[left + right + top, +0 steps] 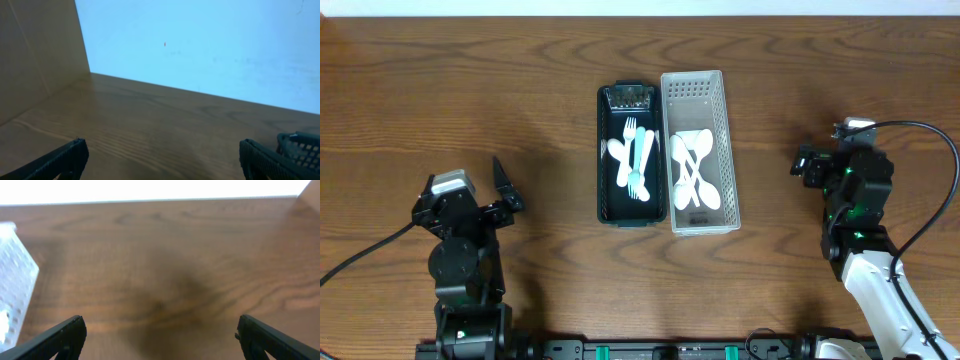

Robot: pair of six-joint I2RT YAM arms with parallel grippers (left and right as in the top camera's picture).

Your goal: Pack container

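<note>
- At the middle of the wooden table [440,80], a dark tray [603,170] and a white perforated basket [692,88] stand side by side, long walls touching or nearly so, with the basket on the right-arm side.
- The dark tray holds white forks [623,165] and one teal fork [641,160], lying lengthwise and overlapping; a greyish item at its far end is too small to identify.
- The white perforated basket holds a crossed heap of white spoons [692,170].
- The left gripper [160,162] hangs above bare wood, well apart from both containers, its fingers spread wide with nothing between them; a corner of the dark tray shows at the right edge of its wrist view.
- The right gripper [160,335] is likewise spread wide and empty, over bare table well apart from the basket, whose white wall shows at the left edge of its wrist view.
</note>
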